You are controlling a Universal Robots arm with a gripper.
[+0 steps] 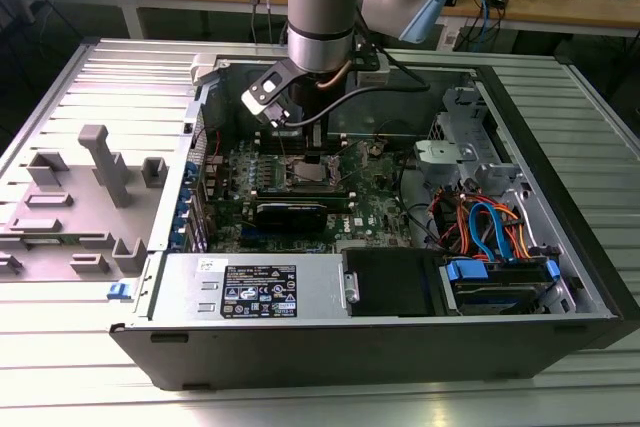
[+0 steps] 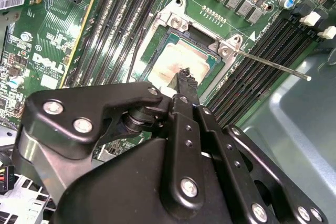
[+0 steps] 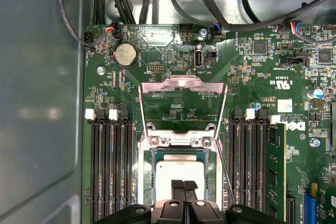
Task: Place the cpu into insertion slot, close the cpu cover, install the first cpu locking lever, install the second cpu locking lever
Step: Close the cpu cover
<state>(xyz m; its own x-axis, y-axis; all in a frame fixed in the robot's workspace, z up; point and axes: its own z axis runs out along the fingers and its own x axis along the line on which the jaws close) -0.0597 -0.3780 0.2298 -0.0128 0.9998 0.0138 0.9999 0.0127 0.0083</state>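
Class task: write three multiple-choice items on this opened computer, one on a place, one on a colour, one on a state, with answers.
1. Where does the silvery-grey square cpu lie? A in the silver-rimmed square insertion slot; B on a black memory slot; C outside the case.
2. The circuit board is: A blue; B green; C red.
3. The thin silver window-frame cpu cover is: A shut flat; B raised open; C removed.
Answers: 1A, the metal rim surrounds it; 2B, green shows throughout; 3B, it stands up off the slot.

Arm [image 1: 320,7] upright; pincer [image 3: 184,184] aimed down, fingertips together.
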